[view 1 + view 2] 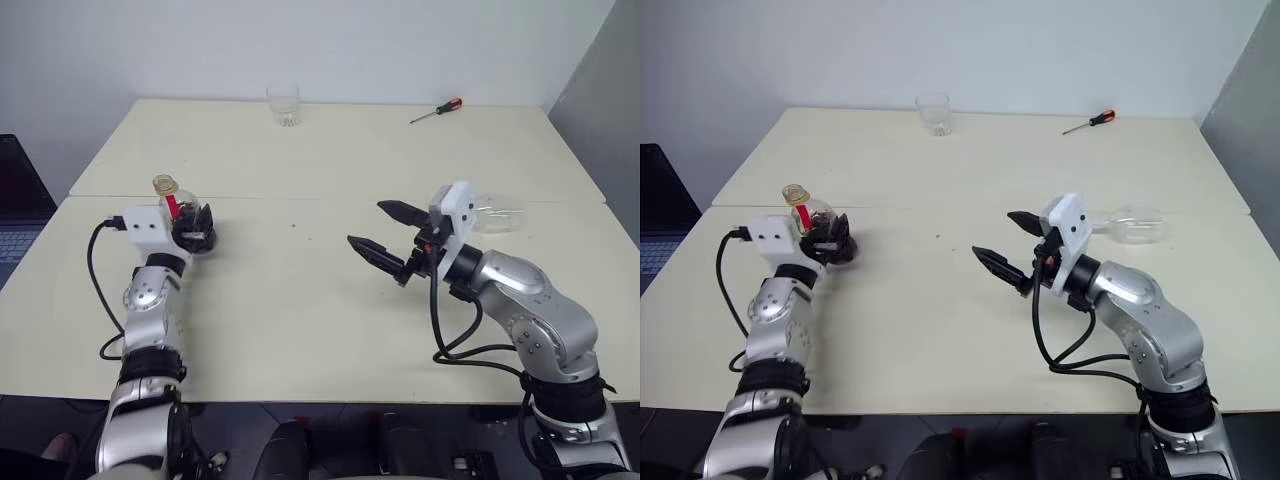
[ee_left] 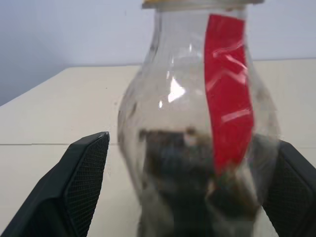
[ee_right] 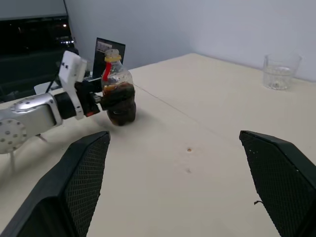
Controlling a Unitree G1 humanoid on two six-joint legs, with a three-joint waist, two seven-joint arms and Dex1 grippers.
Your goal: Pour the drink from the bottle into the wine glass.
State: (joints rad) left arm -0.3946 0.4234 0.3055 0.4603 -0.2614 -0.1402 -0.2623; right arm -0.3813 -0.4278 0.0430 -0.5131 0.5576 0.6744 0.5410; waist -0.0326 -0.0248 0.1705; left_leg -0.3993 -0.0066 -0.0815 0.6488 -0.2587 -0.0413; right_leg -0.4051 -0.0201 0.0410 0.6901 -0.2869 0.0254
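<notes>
The bottle (image 1: 176,203), small and squat with a yellow cap and a red label, stands upright on the left of the table. The dark drink (image 2: 187,173) fills its lower half. My left gripper (image 1: 196,228) is open, one finger (image 2: 84,173) on each side of the bottle's body, with a gap showing beside one finger. Over the table's middle right my right gripper (image 1: 366,224) hangs open, pointing toward the bottle (image 3: 118,96) with nothing between its fingers. The wine glass (image 1: 500,216) appears to lie on its side just behind my right wrist, partly hidden.
At the far edge of the cream table (image 1: 300,300) stand a short clear tumbler (image 1: 283,105) and, to its right, a red-handled screwdriver (image 1: 437,110). A dark laptop (image 1: 15,200) sits off the table's left side. A seam crosses the table between the arms and the far half.
</notes>
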